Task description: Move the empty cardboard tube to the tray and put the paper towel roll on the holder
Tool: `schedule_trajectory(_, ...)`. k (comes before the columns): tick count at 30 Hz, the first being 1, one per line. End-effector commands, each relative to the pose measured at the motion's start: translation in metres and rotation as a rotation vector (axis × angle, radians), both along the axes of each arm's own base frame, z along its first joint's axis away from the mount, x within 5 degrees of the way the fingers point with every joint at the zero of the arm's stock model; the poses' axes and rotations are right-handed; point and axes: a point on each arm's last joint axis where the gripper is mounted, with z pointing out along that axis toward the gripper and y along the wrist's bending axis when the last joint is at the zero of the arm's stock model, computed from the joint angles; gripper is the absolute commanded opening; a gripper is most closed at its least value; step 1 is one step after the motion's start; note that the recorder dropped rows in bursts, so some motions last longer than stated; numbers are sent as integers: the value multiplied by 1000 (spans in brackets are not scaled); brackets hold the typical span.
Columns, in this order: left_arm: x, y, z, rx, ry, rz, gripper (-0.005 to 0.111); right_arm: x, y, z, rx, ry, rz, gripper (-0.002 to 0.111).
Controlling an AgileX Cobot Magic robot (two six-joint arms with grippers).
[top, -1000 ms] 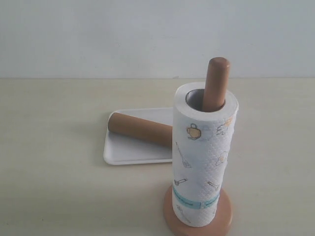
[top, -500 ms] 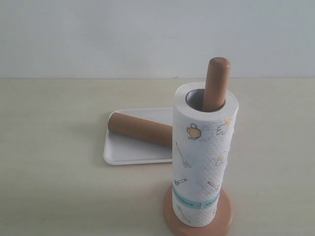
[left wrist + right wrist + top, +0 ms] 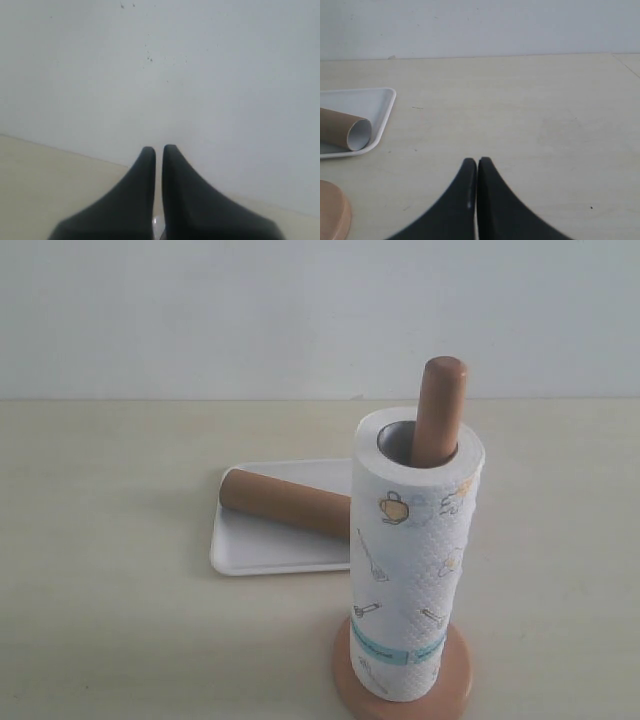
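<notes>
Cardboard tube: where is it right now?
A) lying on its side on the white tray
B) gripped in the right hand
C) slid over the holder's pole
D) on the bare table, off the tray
A: the cardboard tube lies on its side on the tray, while the paper towel roll sits over the holder and the right hand is shut on nothing.

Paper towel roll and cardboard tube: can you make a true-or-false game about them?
1. The white embossed paper towel roll stands on the light-brown wooden holder. True.
2. The hollow brown cardboard tube stands upright. False: it lies on its side in the flat white tray.
3. The right gripper holds the tube. False: it is shut, empty, apart from it.
4. The left gripper is shut and empty. True.
</notes>
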Motion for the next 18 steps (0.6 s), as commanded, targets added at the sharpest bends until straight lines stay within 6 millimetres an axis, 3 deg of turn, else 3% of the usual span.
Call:
schedule_trajectory(1, -9, 0, 3, 13, -80, -17, 5, 0, 0, 1, 2, -14, -3, 0)
schedule_trajectory(6, -8, 2, -9, 437, -8, 33, 5, 0, 0, 1, 2, -14, -3, 0)
schedule_trajectory(9, -9, -3, -18, 677, 46, -39, 5, 0, 0, 1, 2, -14, -3, 0)
schedule_trajectory(14, -7, -9, -27, 669, 21, -99, 5, 0, 0, 1, 2, -14, -3, 0)
schedule_trajectory(18, -3, -12, -49, 593, 21, -114, 5, 0, 0, 1, 2, -14, -3, 0)
